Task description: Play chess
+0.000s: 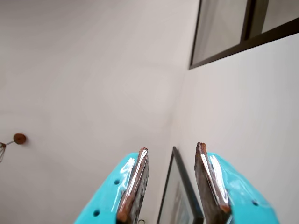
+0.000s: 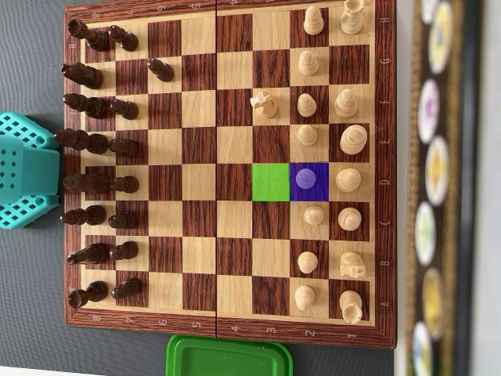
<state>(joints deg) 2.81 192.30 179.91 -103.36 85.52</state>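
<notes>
In the wrist view my gripper (image 1: 172, 147) is open, its two brown-padded teal fingers (image 1: 135, 186) apart with nothing between them. It faces a pale wall, away from the board. The overhead view shows the wooden chessboard (image 2: 227, 329), with dark pieces (image 2: 98, 143) along its left side and light pieces (image 2: 348, 180) along its right. One square is tinted purple with a pawn (image 2: 309, 178) on it. The square left of it is tinted green (image 2: 271, 180) and has no piece on it. The teal arm (image 2: 23, 168) sits at the board's left edge.
A light knight (image 2: 264, 103) and a dark pawn (image 2: 160, 69) stand advanced from their rows. A green plastic lid (image 2: 227, 356) lies below the board. A blurred dark strip with round pictures (image 2: 434, 188) runs down the right. The wrist view shows a dark frame (image 1: 180, 186) and a window frame (image 1: 243, 37).
</notes>
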